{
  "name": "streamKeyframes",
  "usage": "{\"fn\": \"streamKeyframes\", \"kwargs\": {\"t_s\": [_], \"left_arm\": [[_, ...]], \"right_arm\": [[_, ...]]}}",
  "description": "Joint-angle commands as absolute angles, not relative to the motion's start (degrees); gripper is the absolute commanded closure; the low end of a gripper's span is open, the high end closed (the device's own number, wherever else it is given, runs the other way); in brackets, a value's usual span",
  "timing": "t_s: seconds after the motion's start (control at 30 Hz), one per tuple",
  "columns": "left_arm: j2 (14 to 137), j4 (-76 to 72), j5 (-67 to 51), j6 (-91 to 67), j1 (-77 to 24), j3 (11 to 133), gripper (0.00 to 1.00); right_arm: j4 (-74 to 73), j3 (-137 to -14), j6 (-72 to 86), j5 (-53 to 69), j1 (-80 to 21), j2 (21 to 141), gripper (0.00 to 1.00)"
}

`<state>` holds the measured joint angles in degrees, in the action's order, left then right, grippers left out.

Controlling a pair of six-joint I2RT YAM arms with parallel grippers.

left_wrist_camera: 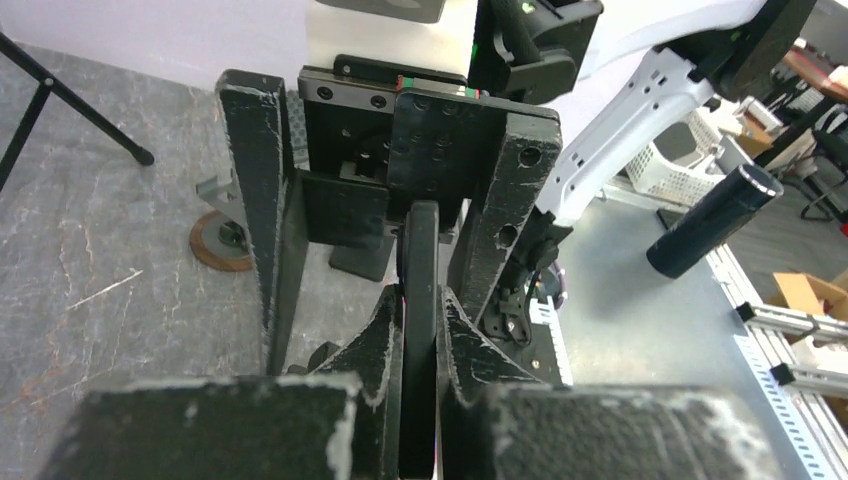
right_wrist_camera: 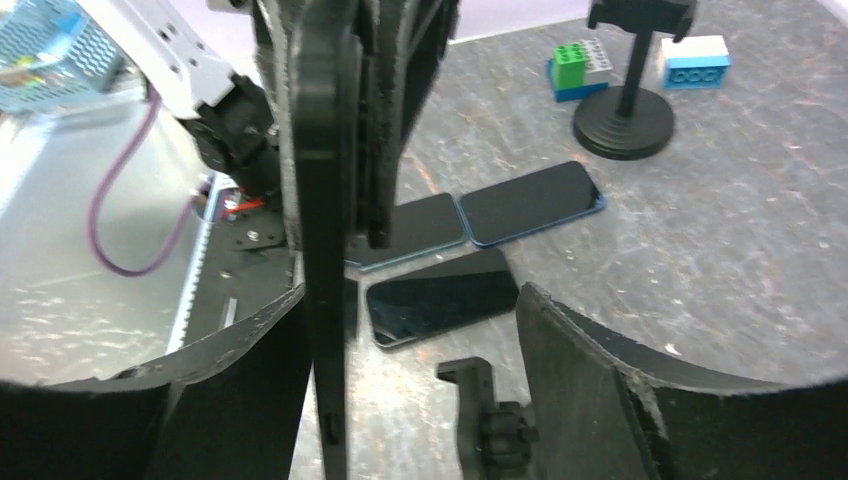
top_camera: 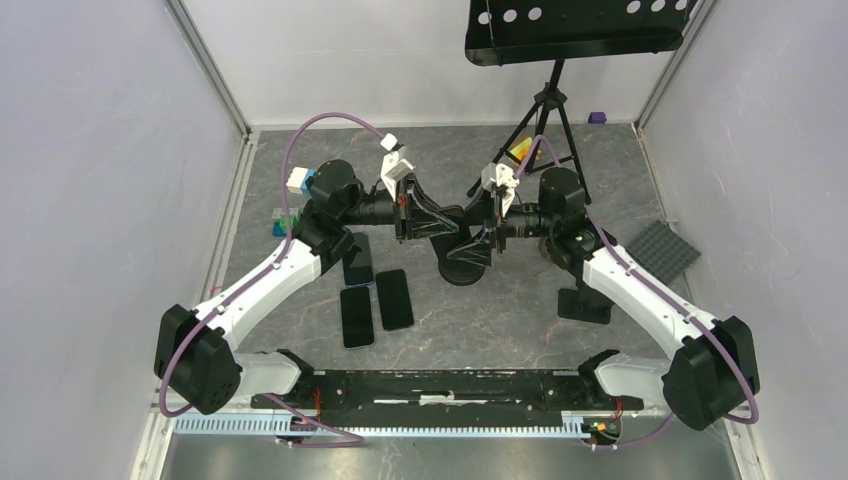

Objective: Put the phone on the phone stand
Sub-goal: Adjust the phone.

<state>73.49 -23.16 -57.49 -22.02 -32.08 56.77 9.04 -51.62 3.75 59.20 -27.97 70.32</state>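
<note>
Phone (left_wrist_camera: 420,240): we saw it held on edge in the air, midway between both arms, just above the stand.
Left pincer (left_wrist_camera: 420,305): pinching the phone across its flat faces, we judged to keep it upright for seating.
Right pincer (right_wrist_camera: 410,298): spread wide, straddling the phone without gripping it.
Stand (top_camera: 465,268): on the worktop (top_camera: 500,320) right under the meeting arms, so we expected only a short lowering.
Spare phones (top_camera: 357,316): three lay flat beside the left arm.

place: robot lab | white booth walls (top_camera: 100,150) | aluminium rail (top_camera: 400,426) | tripod (top_camera: 545,112)
</note>
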Motion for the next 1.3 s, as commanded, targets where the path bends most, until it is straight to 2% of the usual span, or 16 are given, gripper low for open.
{"fn": "streamKeyframes", "kwargs": {"t_s": [0.0,0.07,0.2,0.43,0.9,0.97,1.27], "left_arm": [[71.3,-14.0,-59.1,-11.4,-32.3,62.2,0.98],[70.7,-10.7,-59.4,-8.8,-32.3,63.4,0.98],[70.1,-6.6,-61.4,-5.9,-32.8,65.0,0.98],[71.4,8.4,-60.0,10.2,-39.1,67.8,0.98],[79.7,12.1,-60.1,12.8,-42.7,72.4,0.98],[80.5,12.5,-58.7,18.7,-42.7,73.0,0.98],[81.2,20.1,-58.7,26.0,-42.7,76.4,0.98]], "right_arm": [[1.8,-53.3,-5.4,55.5,-26.6,68.4,0.15],[-3.1,-53.3,-9.4,53.5,-25.6,66.7,0.1],[-13.2,-52.7,-18.7,48.7,-23.0,62.7,0.06],[-23.0,-48.0,-28.7,44.2,-19.5,58.4,0.07],[-21.0,-46.1,-32.2,49.5,-19.3,65.8,0.14],[-20.2,-46.2,-31.9,50.4,-19.4,66.4,0.14],[-15.0,-45.2,-31.2,53.4,-19.6,67.7,0.18]]}}
